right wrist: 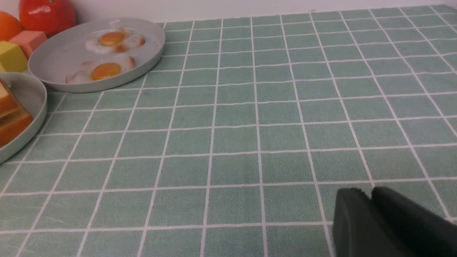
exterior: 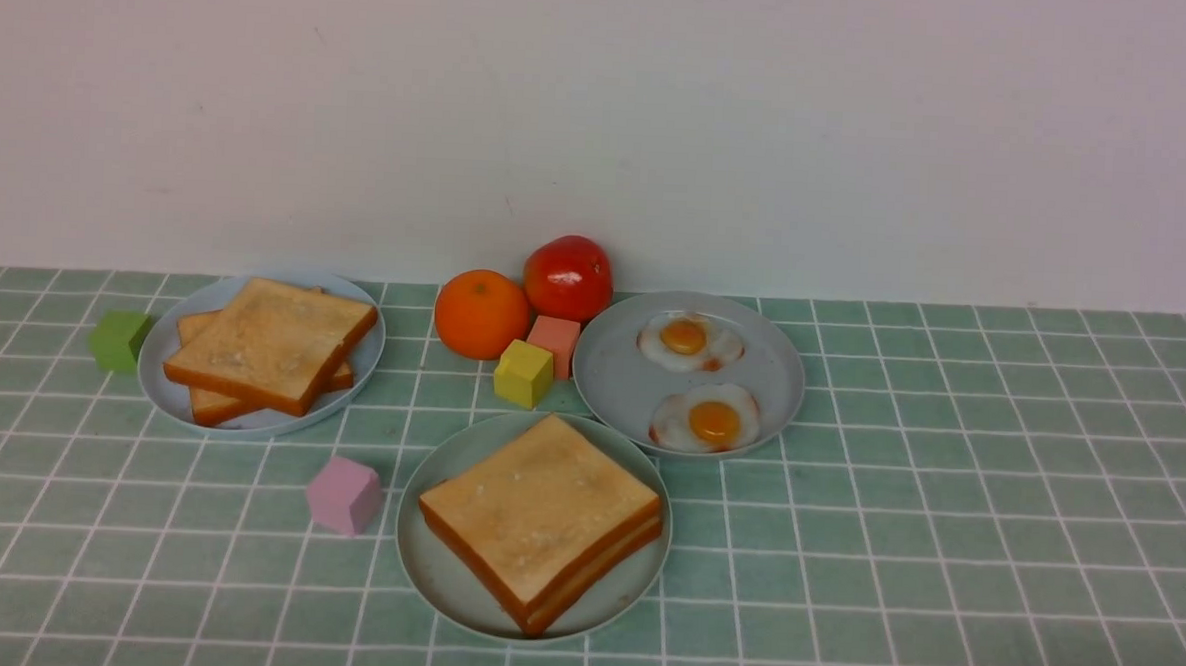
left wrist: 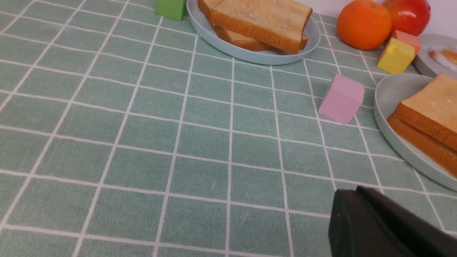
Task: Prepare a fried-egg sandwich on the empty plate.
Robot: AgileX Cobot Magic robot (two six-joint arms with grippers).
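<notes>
Two stacked toast slices (exterior: 542, 516), no readable writing; left gripper (left wrist: 357, 192) closed, right gripper's (right wrist: 369, 192) opening unclear.

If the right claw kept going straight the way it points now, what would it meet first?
Probably the bare tabletop; nothing else stands ahead of the claw in its wrist view, though depth is hard to judge.

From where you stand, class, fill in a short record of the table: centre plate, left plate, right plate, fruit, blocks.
centre plate: two stacked toast slices
left plate: two overlapping slices
right plate: two fried eggs
fruit: orange, red fruit
blocks: green, pink, yellow, salmon
</notes>
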